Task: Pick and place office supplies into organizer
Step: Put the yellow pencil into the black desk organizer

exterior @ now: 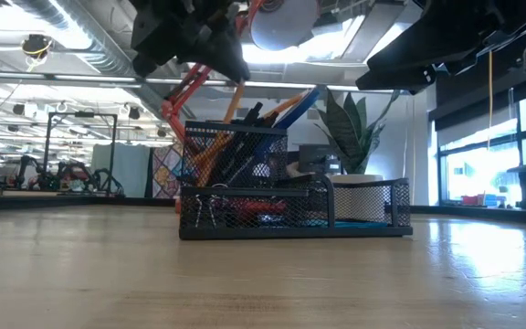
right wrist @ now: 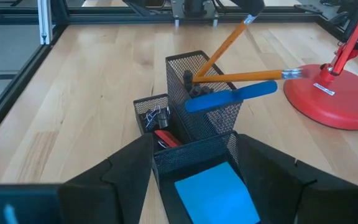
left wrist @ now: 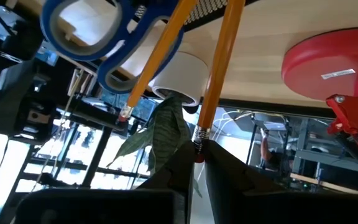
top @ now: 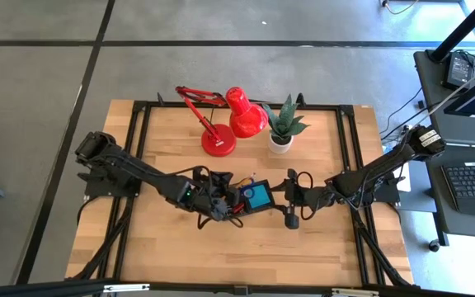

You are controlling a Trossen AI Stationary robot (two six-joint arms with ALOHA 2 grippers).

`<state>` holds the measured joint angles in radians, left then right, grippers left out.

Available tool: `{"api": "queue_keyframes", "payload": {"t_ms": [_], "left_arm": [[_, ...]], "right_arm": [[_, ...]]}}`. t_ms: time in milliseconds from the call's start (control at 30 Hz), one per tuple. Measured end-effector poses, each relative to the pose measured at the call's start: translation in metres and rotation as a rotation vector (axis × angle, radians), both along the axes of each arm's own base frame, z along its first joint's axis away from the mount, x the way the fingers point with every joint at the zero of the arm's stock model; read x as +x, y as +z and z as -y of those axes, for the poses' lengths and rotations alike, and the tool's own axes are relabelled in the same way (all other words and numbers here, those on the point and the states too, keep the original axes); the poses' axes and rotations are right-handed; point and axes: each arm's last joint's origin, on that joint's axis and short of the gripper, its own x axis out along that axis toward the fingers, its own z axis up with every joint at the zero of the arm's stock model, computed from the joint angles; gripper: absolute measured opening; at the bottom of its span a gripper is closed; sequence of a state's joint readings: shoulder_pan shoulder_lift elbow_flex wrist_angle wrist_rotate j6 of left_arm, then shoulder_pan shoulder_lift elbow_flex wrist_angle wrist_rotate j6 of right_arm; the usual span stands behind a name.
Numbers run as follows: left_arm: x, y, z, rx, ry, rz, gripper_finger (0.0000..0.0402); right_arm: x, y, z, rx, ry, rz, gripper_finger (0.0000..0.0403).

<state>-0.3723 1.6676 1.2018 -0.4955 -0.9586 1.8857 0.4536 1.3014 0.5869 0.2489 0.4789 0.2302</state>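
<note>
Desk (top: 163,247): organizer (right wrist: 191,140) mid-desk, in front of red lamp (top: 221,142).

Organizer: tall mesh cup holds blue-handled scissors (right wrist: 232,98) and leaning pencils; low bays hold blue note pad (right wrist: 216,196), clips, red item.

Left end effector (left wrist: 196,155): above cup, fingers pinched on eraser end of pencil (left wrist: 219,68); long axis slants down into cup. Left arm nearer; judged mid-insertion.

Right end effector (right wrist: 194,171): well above organizer's note pad end, fingers spread wide, holding nothing.

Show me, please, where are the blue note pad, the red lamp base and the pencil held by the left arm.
blue note pad (right wrist: 215,192): right wrist view, middle of its top sheet.
red lamp base (right wrist: 330,98): right wrist view, top of the round foot.
pencil (left wrist: 219,68): left wrist view, middle of the orange shaft.
</note>
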Motion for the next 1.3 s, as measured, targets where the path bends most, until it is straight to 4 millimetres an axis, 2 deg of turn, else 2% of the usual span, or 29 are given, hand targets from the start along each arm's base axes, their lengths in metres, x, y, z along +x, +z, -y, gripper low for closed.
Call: {"api": "queue_keyframes", "payload": {"t_ms": [1300], "left_arm": [[-0.001,-0.0012,0.0067,0.023,-0.085,-0.066,0.0033]], "right_arm": [[-0.0001,0.0,-0.0001,0.001,0.001,0.0,0.0233]]}}
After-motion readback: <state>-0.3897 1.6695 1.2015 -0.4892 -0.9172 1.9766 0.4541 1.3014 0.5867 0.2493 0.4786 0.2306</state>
